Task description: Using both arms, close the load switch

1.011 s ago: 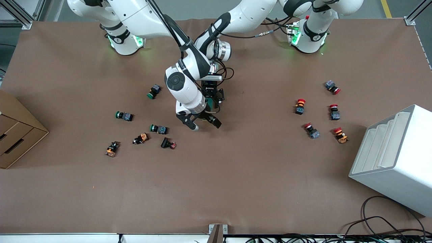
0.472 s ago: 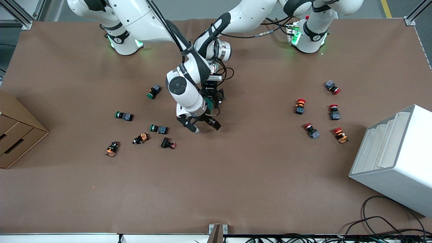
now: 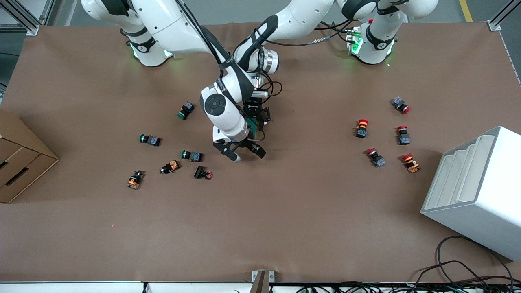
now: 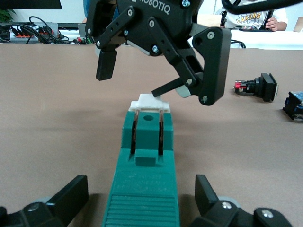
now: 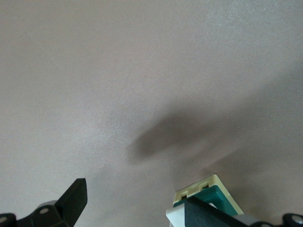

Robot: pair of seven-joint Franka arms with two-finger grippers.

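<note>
Roughly mid-tabletop (image 3: 285,211), the switch (image 3: 252,124) lies flat, its white lever (image 4: 150,101) at the end nearer the front camera. The left hand (image 4: 141,198) is low over the switch's other end, straddling the green body. Its fingers (image 4: 71,191) stand apart, with a strip of bare tabletop between each one and the switch, so they are not clamped on it.

The right hand (image 3: 246,151) hangs over the lever end, also spread wide. One of its fingers (image 4: 166,88) slants down to just above the lever, very close, though contact cannot be told. The other finger hangs clear over bare tabletop beside the switch.

Green-capped buttons (image 3: 149,139) lie scattered toward the right arm's end of the tabletop, well apart from the switch. Red-capped buttons (image 3: 362,127) are grouped toward the left arm's end. A white rack (image 3: 480,191) sits at the left arm's end and a cardboard box (image 3: 20,158) at the right arm's end.
</note>
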